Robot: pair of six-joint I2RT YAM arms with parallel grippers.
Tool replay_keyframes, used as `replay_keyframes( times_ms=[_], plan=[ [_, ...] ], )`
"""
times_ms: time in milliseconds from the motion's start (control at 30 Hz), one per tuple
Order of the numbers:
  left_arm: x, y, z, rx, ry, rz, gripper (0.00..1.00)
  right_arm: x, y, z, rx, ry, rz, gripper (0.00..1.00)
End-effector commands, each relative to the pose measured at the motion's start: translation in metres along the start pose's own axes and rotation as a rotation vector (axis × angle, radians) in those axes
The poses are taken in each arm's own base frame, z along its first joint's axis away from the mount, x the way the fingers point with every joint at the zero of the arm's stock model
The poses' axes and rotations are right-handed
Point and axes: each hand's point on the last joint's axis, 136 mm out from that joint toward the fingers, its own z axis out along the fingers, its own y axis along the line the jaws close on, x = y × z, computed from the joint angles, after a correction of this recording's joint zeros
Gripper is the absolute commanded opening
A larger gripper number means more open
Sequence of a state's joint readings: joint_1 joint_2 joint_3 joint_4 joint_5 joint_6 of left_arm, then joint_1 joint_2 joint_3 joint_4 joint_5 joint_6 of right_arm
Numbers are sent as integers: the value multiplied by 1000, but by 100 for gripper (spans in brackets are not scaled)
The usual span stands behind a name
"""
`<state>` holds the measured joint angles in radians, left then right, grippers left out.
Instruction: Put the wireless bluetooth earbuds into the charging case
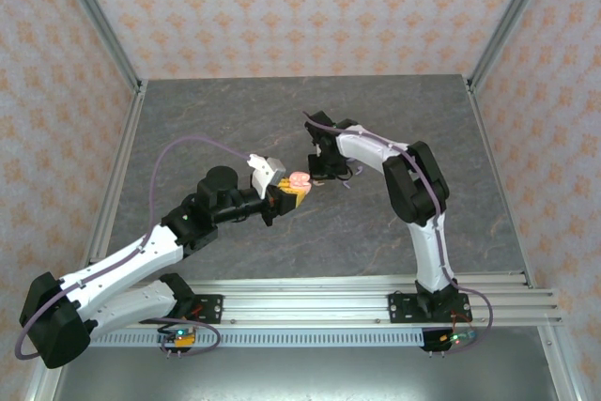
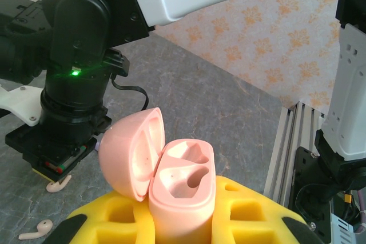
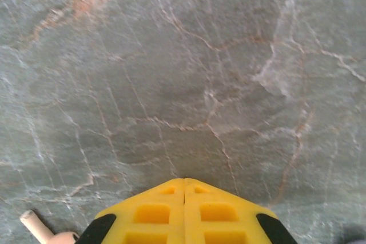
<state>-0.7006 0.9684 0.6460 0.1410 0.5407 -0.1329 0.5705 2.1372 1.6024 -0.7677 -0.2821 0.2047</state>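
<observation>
My left gripper [image 1: 289,194] is shut on a salmon-pink charging case [image 2: 183,195], held upright between its yellow fingers [image 2: 254,210]. The lid [image 2: 130,155] hangs open to the left, and both moulded wells in the case are empty. Two salmon-pink earbuds lie on the grey table beyond it: one [image 2: 59,185] just beneath my right gripper's tip [image 2: 54,167], the other [image 2: 35,230] nearer. My right gripper [image 3: 184,184] points down at the table, shut with nothing between its fingers. One earbud [image 3: 39,230] lies just to its lower left.
The grey marbled table [image 1: 282,119] stretches behind both grippers. My right arm [image 1: 413,185] arches over from the right. An aluminium rail [image 1: 376,293] runs along the near edge, and patterned walls close in the workspace.
</observation>
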Motion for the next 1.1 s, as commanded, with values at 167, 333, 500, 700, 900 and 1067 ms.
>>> replay_keyframes(
  times_ms=[167,333,500,700,900,1067],
  plan=[
    [-7,-2,-3,-1,-22,-1,4,32,-18,-4,41,91,13,7],
    [-8,-3,-3,2,-25,-1,4,40,-9,-3,-21,116,-7,7],
    [-9,-3,-2,1,-24,-4,4,39,2,-3,-84,111,-18,8],
    [-8,-3,-3,0,-20,-8,4,34,9,-8,-118,92,-34,10],
    [-8,-3,-4,-4,-22,-8,4,23,5,-26,-85,27,-48,13],
    [-9,-3,-5,-4,-26,-6,4,16,11,-41,-110,-14,-72,19]
  ],
)
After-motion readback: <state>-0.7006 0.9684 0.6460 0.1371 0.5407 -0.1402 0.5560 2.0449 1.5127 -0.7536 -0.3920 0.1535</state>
